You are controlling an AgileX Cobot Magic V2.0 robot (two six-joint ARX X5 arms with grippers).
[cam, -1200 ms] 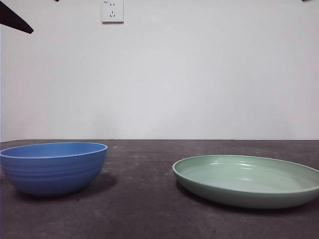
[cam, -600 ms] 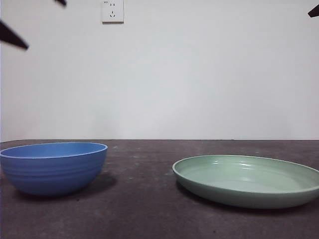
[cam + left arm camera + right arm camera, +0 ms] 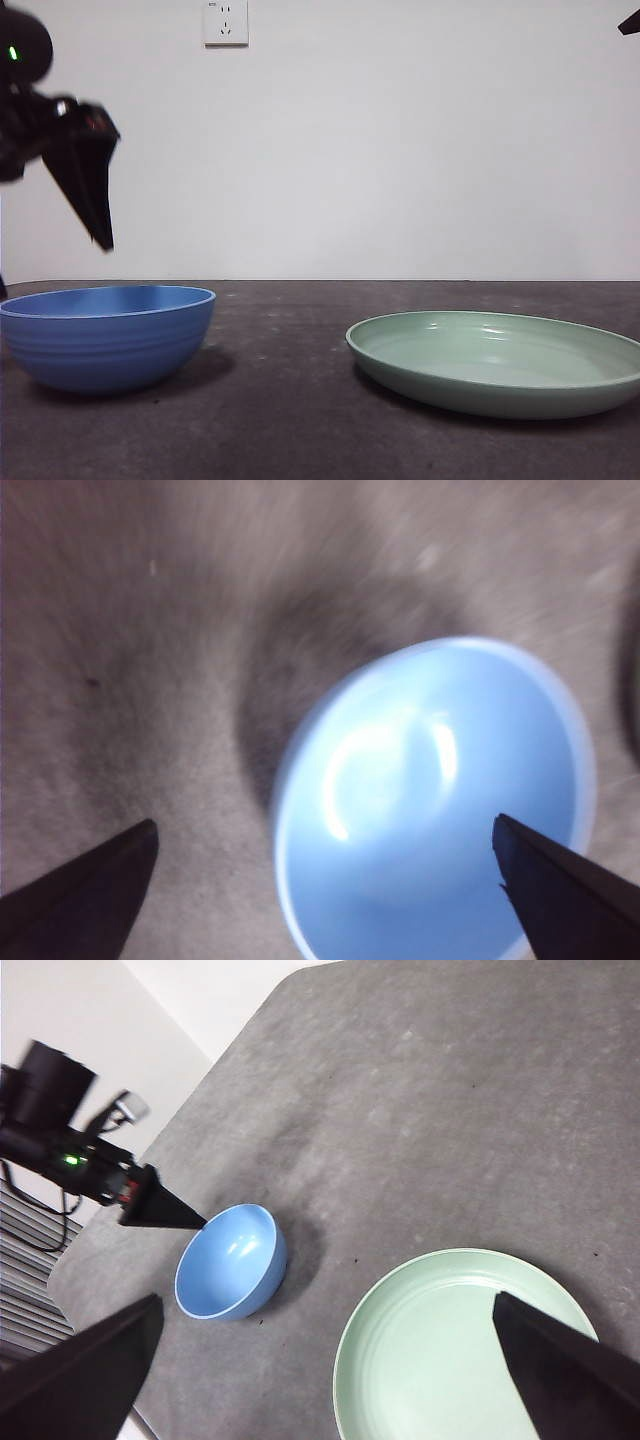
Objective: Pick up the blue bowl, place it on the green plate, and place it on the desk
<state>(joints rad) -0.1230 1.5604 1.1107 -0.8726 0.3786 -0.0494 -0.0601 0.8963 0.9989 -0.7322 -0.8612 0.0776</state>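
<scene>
- Left gripper point(image 3: 95, 215): has dropped into the front view since a second ago; hangs above the blue bowl point(image 3: 108, 335), jaws spread wide, holding nothing.
- Blue bowl: upright on desk point(image 3: 290, 420), well apart from green plate point(image 3: 497, 362).
- Right gripper point(image 3: 320, 1380): high above, jaws spread.

Dark grey speckled bench point(image 3: 300, 420). 2 dishes on it, well apart: blue bowl point(image 3: 108, 337), upright; pale green plate point(image 3: 497, 362), flat.

Blue bowl point(image 3: 108, 338) upright — apart from green plate point(image 3: 497, 362), seemingly empty.
</scene>
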